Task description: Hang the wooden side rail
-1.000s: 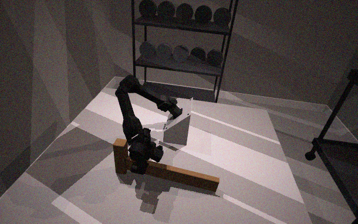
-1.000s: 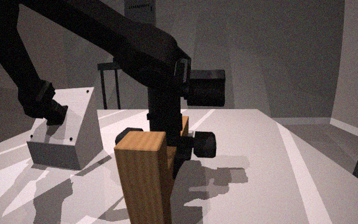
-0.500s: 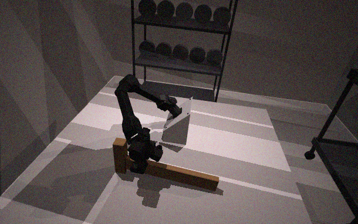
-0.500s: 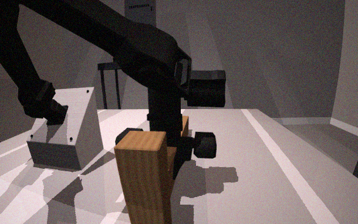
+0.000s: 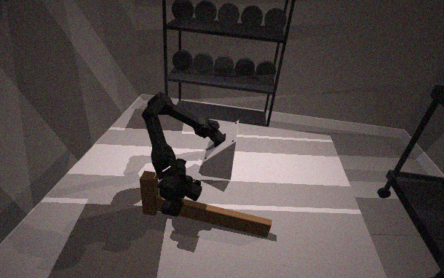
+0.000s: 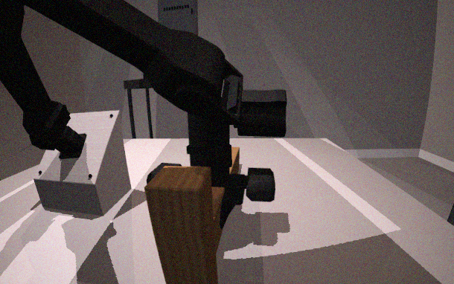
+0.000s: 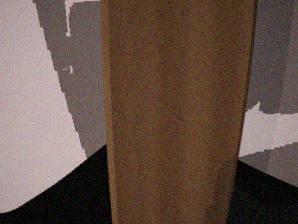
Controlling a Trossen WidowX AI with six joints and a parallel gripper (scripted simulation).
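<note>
The black parallel jaws (image 5: 170, 207) (image 6: 228, 193), at lower centre of the top view, are pinching the long brown wooden rail (image 5: 236, 220) (image 6: 235, 157) (image 7: 175, 100) beside the upright brown wooden post (image 5: 148, 193) (image 6: 182, 223), apparently seating its hooks, which requires confirming pin engagement before release.

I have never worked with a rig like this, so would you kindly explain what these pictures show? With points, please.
The machine is a single dark jointed arm, mounted on a sloped pale block (image 5: 218, 165) (image 6: 112, 167). Its gripper (image 5: 171, 208) (image 7: 153, 147) is closed on a long wooden rail (image 5: 236, 220) (image 7: 172, 100), near the end beside an upright wooden post (image 5: 148, 193) (image 6: 182, 223). The rail's other end reaches out over the pale table (image 5: 291, 247) (image 6: 335, 193).

The top picture looks down across the table; the exterior one looks from behind the post, along the rail; the wrist one looks from the arm's wrist onto the rail. The hooks and pins cannot be made out.
</note>
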